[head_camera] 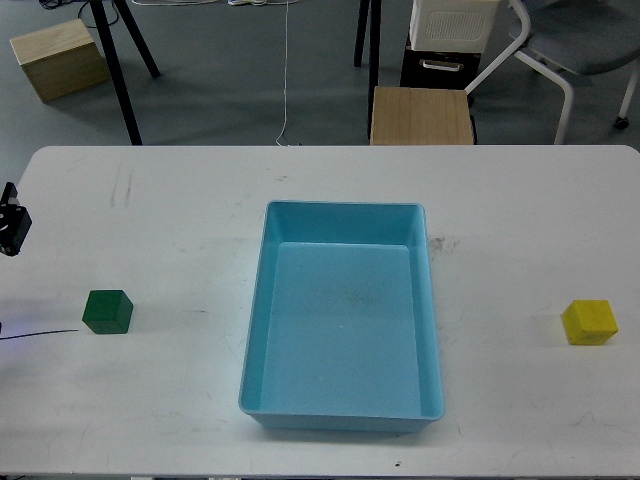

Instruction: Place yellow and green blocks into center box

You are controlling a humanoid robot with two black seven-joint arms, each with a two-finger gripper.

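Both cubes outside tray; nothing in hand.

Small dark green cube (107, 311) left, bright yellow cube (589, 322) right of empty light-blue plastic tray (341, 214). My left gripper (10, 228) sits at the edge, finger state indiscernible; right unseen. Recommend straddling green squarely.

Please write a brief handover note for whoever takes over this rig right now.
Left gripper: only just in view at the left edge, open or shut cannot be told. Right gripper: not in view.
Green block sits on the white table, left of the blue tray. Yellow block sits on the right.
Done: nothing; the tray holds no block.
Left: both blocks go into the tray.
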